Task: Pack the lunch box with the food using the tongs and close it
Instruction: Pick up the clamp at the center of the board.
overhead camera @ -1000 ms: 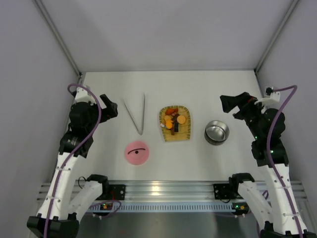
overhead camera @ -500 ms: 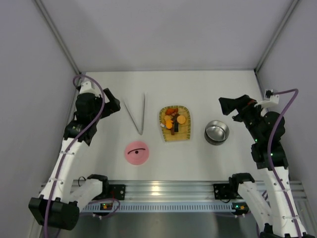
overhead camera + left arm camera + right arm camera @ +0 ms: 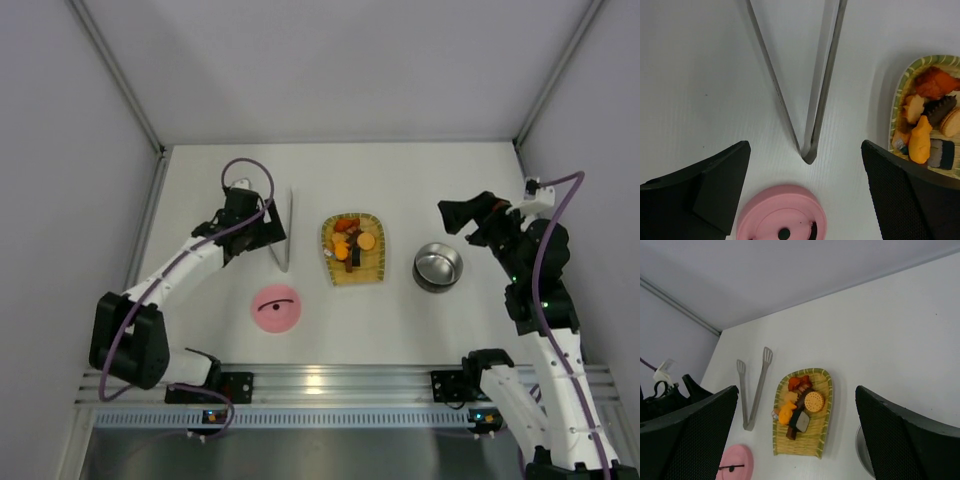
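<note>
The tongs [image 3: 289, 225] lie in a narrow V left of the tray, joint toward me. My left gripper [image 3: 262, 235] hovers open over them; in the left wrist view their joint [image 3: 809, 154] sits between its fingertips [image 3: 705, 190], with nothing gripped. The lunch box is a steel bowl [image 3: 438, 266] right of the tray, and its pink lid [image 3: 276, 308] lies apart near the front. The food [image 3: 350, 240] is piled on the tray. My right gripper [image 3: 462, 215] hangs open above and behind the bowl. In the right wrist view I see the tongs [image 3: 760, 380], food [image 3: 802, 402] and lid [image 3: 735, 465].
The yellow woven tray [image 3: 362, 272] holds the food at the table's middle, its rim [image 3: 897, 95] close to the right of the left gripper. Grey walls close in the table on three sides. A sliver of the bowl [image 3: 860, 450] shows beside the right finger.
The left arm has swung from the table's left edge toward the middle, bringing its open gripper over the tongs. The right arm has shifted only slightly.
</note>
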You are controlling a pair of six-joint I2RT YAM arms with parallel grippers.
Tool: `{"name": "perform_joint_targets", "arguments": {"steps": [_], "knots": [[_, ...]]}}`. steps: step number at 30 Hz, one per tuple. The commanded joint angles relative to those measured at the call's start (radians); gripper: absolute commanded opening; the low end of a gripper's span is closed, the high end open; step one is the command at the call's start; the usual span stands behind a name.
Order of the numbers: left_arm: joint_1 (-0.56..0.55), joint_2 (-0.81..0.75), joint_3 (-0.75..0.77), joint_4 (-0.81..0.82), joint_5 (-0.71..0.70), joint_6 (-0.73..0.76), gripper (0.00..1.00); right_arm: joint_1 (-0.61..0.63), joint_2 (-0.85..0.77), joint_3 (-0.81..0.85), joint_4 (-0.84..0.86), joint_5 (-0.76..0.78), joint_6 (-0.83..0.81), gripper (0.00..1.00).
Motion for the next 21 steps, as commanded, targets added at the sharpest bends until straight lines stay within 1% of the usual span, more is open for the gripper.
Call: {"name": "perform_joint_targets", "arguments": {"steps": [1,2,3,5,11,18,21], "knots": [[-0.027,0.061,0.018,0.09,-0.068,-0.031,0.98,-0.012,-0.012,0.017,-0.014,-0.018,-0.024,1.0],[-0.044,0.094,0.024,0.092,-0.081,-0.037,0.98,-0.011,-0.018,0.016,-0.015,-0.016,-0.024,0.99],[-0.053,0.113,0.033,0.078,-0.125,-0.045,0.98,-0.011,-0.018,0.016,-0.021,-0.018,-0.027,0.99],[-0.063,0.162,0.048,0.071,-0.15,-0.057,0.98,-0.011,-0.019,0.016,-0.028,-0.022,-0.033,0.99],[-0.093,0.257,0.068,0.135,-0.153,-0.034,0.98,-0.012,-0.027,0.002,-0.032,-0.035,-0.039,1.0],[-0.106,0.352,0.128,0.16,-0.176,-0.026,0.98,-0.012,-0.033,0.003,-0.052,-0.036,-0.052,0.99],[-0.106,0.408,0.171,0.131,-0.204,-0.025,0.97,-0.012,-0.038,-0.009,-0.044,-0.042,-0.046,0.99]]}}
